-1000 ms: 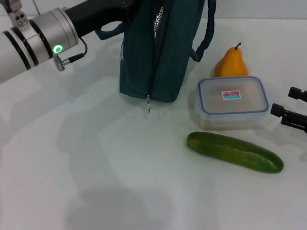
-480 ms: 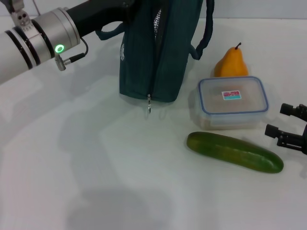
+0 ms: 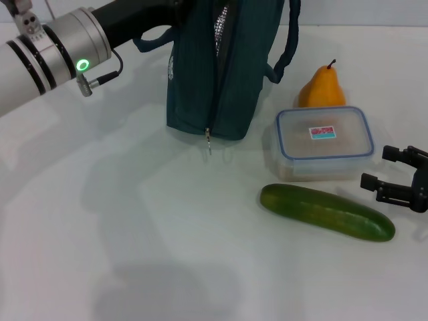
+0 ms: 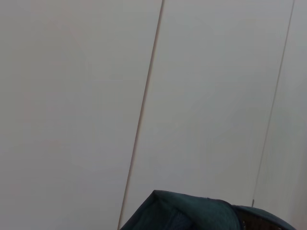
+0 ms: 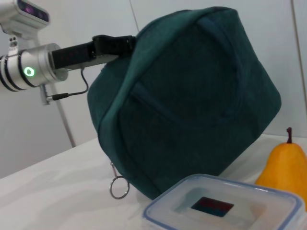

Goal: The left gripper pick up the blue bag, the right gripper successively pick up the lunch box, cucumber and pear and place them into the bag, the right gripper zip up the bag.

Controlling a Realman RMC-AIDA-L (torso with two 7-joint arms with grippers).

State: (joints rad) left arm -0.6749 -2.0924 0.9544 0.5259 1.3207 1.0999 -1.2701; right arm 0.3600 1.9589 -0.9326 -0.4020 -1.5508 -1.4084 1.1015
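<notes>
Blue bag [image 3: 214,73]: upright at the far middle of the counter [image 3: 100,221], zipper side facing the head camera, slit open along the upper part with silvery lining showing inside. Ring zipper pull [image 3: 208,146] hanging at the lower end of the zip, just over the counter. Rope handle [image 3: 289,40] looping down the bag's right side. Not clear whether the bag's base touches the counter.

Left claw [image 5: 125,44]: reaching in from the robot's left, black fingers closed on the bag's upper edge as seen from the right wrist; green light [image 3: 81,65] lit on the silver wrist.

Right claw [image 3: 376,168]: low at the right edge of the counter, fingers spread apart, holding nothing, just beside the lunch box [image 3: 324,142] on its right and pointing toward it, not touching.

Lunch box flat on the counter, lid on, to the right of the bag. Pear [image 3: 322,88] standing right behind the box, stem up. Cucumber [image 3: 326,212] lying in front of the box, slightly slanted, close to it.
</notes>
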